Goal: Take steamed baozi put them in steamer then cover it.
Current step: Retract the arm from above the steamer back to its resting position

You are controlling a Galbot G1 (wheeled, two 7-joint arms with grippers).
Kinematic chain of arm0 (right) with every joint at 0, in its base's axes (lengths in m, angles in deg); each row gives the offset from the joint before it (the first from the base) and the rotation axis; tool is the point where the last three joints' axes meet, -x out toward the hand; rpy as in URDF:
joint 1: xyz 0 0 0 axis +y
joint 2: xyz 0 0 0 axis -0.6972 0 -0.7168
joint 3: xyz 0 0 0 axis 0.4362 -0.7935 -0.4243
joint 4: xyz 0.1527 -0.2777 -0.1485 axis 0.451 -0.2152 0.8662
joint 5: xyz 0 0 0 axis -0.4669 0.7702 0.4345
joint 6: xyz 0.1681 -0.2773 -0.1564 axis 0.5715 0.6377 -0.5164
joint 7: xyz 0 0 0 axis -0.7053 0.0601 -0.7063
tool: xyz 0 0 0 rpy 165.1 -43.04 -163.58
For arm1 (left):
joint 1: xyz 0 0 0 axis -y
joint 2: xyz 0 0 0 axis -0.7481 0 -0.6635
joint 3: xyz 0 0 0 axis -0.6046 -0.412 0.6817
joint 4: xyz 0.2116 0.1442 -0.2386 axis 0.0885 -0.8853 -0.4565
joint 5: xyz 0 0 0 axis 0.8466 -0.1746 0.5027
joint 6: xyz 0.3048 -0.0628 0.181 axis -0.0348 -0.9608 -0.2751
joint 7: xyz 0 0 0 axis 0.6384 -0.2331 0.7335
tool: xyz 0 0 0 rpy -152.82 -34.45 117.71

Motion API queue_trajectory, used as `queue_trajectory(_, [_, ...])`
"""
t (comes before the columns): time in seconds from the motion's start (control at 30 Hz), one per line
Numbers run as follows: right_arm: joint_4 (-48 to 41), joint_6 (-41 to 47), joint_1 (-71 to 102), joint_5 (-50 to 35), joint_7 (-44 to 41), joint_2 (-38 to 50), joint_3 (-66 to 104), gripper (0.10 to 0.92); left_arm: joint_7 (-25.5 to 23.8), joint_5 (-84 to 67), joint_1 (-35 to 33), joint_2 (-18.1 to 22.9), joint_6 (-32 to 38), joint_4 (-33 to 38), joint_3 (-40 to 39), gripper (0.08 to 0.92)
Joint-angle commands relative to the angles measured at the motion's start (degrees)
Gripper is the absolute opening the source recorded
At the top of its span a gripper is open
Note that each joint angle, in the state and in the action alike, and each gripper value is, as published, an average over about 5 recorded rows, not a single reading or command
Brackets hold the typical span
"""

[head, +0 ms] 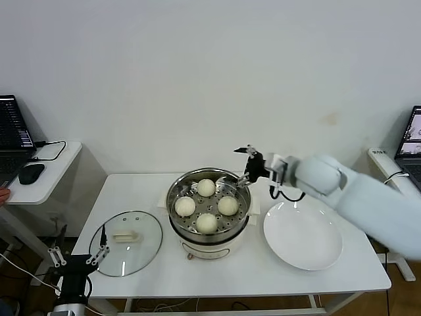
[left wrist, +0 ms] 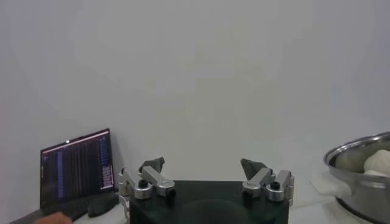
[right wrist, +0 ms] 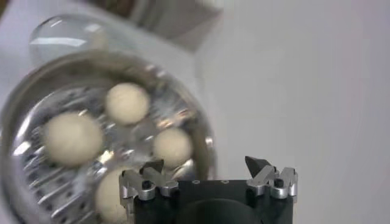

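Head view of a white worktop (head: 217,273) against a plain wall. At its centre stands the steamer (head: 209,227), a shiny perforated basket on a white cooker base. 4 steamed baozi lie inside it: 1 at the far side (head: 206,187), 1 at the left (head: 185,206), 1 at the right (head: 227,205) and 1 at the near side (head: 206,223). The cover (head: 125,242), a clear glass lid with a cream-white handle, lies flat on the worktop to the left of the steamer, close beside it. An empty white plate (head: 302,236) lies to the right of the steamer.

The right gripper (head: 246,164) hangs above the far right rim of the steamer, its jaws apart and holding nothing; its wrist view looks down on the 4 buns in the basket (right wrist: 73,109). The left gripper (head: 77,253) is raised above the near left corner of the worktop, just beside the cover, jaws apart and empty.

A side table (head: 46,172) at far left carries a laptop (head: 13,135) and a mouse (head: 31,173).
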Motion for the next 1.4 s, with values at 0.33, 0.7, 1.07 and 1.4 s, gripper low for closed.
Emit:
queue_trajectory(0.33, [6.6, -26.7, 70.3, 14.3, 6.1, -27.3, 71.4, 0.823, 2.0, 5.7, -0.8, 1.1, 2.1, -2.5, -3.6, 0.823])
queue_trajectory(0.7, [9.3, -31.3, 85.0, 18.3, 4.2, -42.0, 78.8, 0.823, 4.9, 36.0, -0.9, -0.7, 4.0, -9.8, 0.4, 0.823])
queue_trajectory(1.07, [9.8, -34.7, 88.1, 21.4, 6.4, -44.4, 78.3, 0.823, 8.4, 60.5, -7.2, -3.7, 5.6, -14.3, 5.7, 0.823])
queue_trajectory(1.4, [9.2, -35.2, 88.7, 22.3, 7.3, -45.4, 77.2, 0.823, 2.4, 64.9, 1.4, -7.4, 5.2, -15.5, 0.1, 0.823])
